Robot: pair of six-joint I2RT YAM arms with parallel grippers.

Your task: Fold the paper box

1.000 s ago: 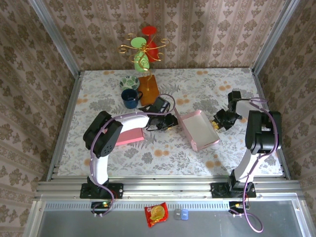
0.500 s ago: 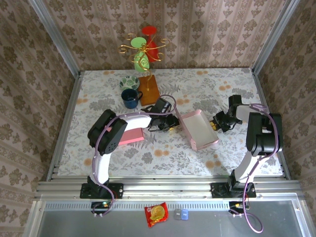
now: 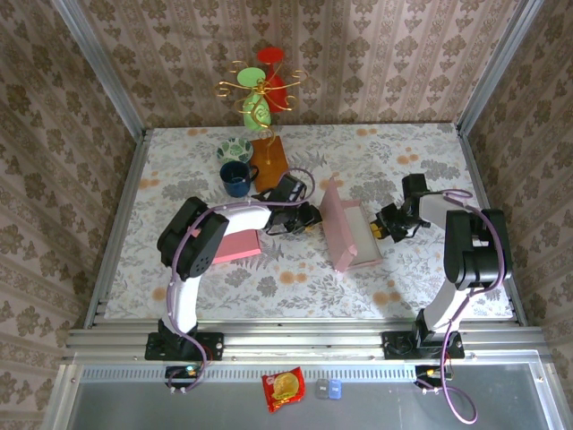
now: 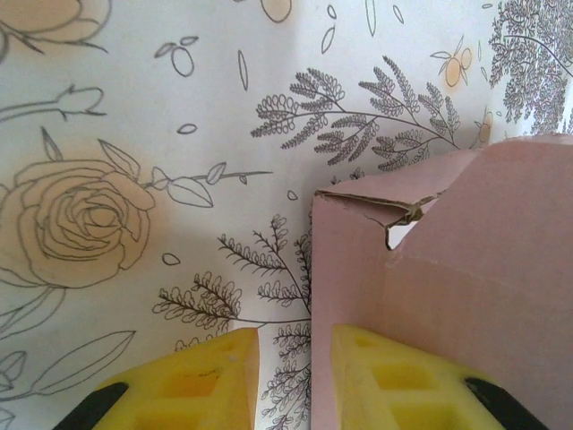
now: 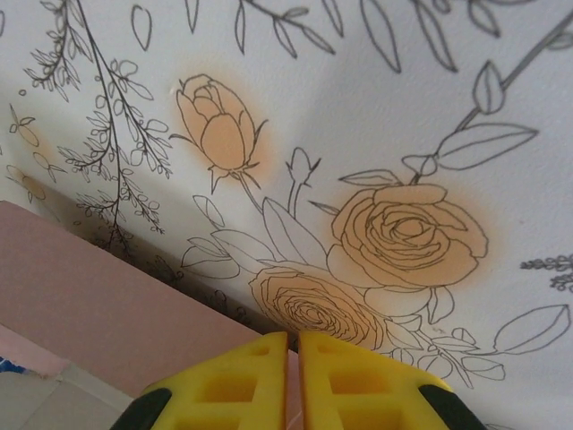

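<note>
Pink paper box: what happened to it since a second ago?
The pink paper box's lid swung up while its tray stayed flat, sliding left. The right gripper, at its wall, pushed left with it. The left gripper and dark blue mug stayed put.

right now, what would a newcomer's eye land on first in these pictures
First the pink paper box at mid-table, one side tipped up, with the left gripper and right gripper close on either side of it. Next comes the gold wire stand with red and green pieces at the far edge, set against the busy floral tablecloth.
</note>
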